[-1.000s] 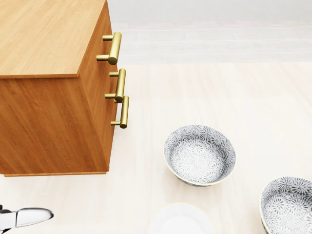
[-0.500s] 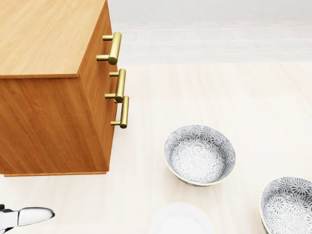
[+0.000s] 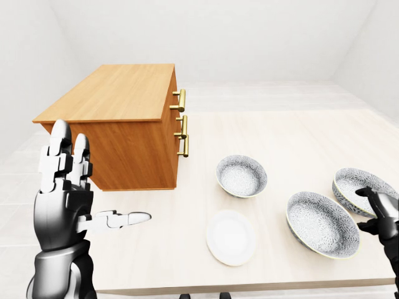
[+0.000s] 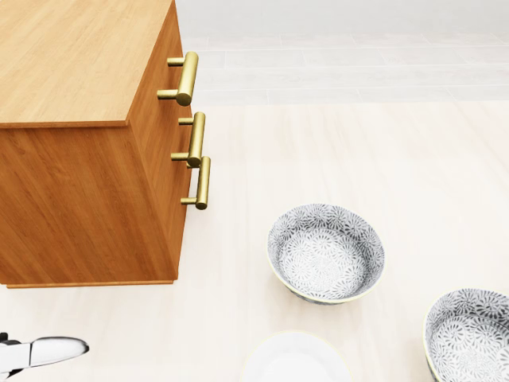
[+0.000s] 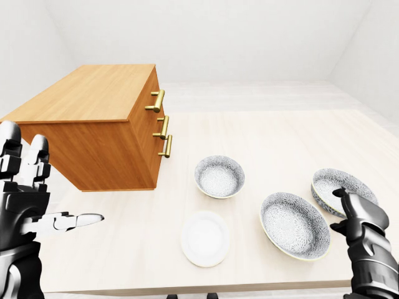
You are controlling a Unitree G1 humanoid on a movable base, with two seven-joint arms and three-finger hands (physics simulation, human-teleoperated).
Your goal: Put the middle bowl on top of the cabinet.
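As we read the two eye views, table (image 3: 293,137): pale wood, carrying every item listed below.
Cabinet (image 3: 118,93): wooden, at the left of the table; we count three brass handles (image 4: 189,78) on its right-hand face; top surface bare wood.
Middle bowl (image 5: 294,225): patterned grey and white, upright on the table near the bottom edge, well apart from the cabinet; no hand touches it.
Left bowl (image 4: 325,252): same pattern, upright, nearest the cabinet.
Right bowl (image 5: 330,180): same pattern, just beside the middle bowl, towards the right edge.
Plate (image 3: 230,237): white, flat on the table, between the left bowl and the bottom edge.
Left hand (image 3: 62,208): raised at lower left, fingers upright and close together, thumb pointing right, holding nothing.
Right hand (image 5: 361,233): at lower right, overlapping the right bowl's rim in our view; its dark fingertips stand apart with nothing between them.
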